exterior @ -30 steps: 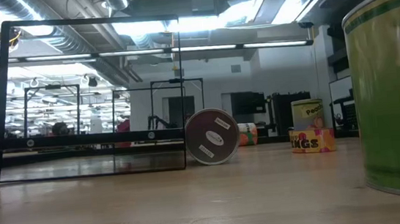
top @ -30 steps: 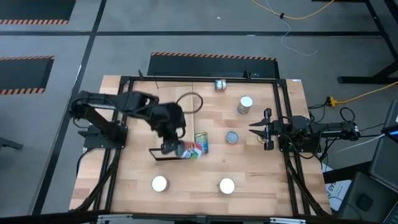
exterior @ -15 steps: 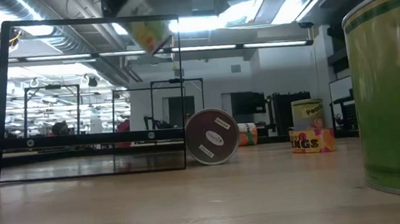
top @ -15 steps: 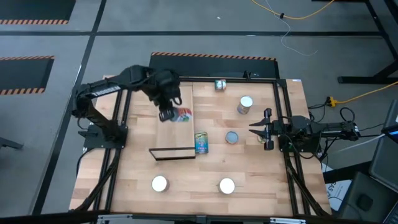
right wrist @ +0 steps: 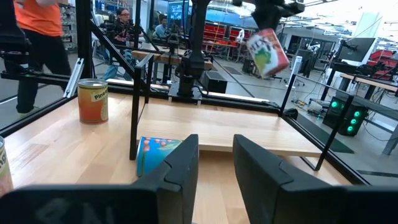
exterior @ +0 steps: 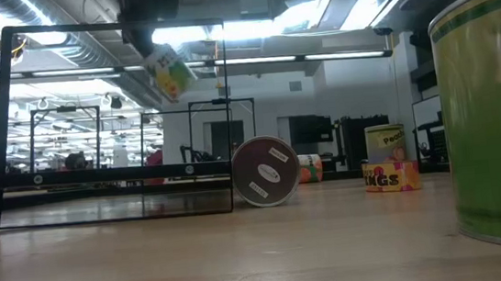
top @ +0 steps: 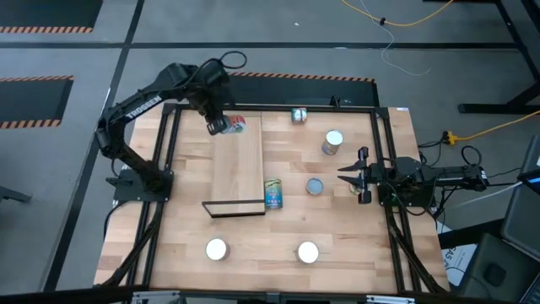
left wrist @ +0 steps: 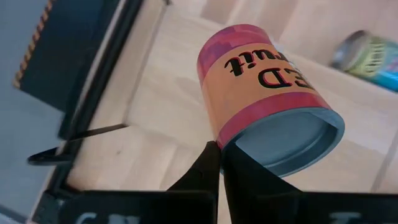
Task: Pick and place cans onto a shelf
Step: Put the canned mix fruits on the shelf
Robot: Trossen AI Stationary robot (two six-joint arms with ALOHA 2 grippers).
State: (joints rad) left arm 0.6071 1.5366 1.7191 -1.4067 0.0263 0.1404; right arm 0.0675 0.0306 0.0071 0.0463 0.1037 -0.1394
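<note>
Shelf (top: pixel 237 165) is the reference: left gripper (top: pixel 221 125) clamps a tilted fruit can (top: pixel 235 125) in the air above its far end. Another can (top: pixel 272 193) lies on its side beside the near dark-edged end. Right gripper (top: pixel 348 175) waits well off to the shelf's right, fingers apart, holding nothing.

Seven cans (top: pixel 332 142) show plainly from above. Two have bright white tops: one can (top: pixel 217 249) and a second can (top: pixel 308 252). Two have grey tops, the first named and a smaller can (top: pixel 315 186). One can lies on its side (top: pixel 272 193), one sits at the far edge (top: pixel 299 115), and one red-banded can (top: pixel 233 125) is off the surface (top: pixel 371 253). A possible eighth by the right hand (top: pixel 348 176) is too hidden to count. One shelf (top: pixel 237 165). One surface. Two arms, two hands: left hand (top: pixel 221 125) and right.
</note>
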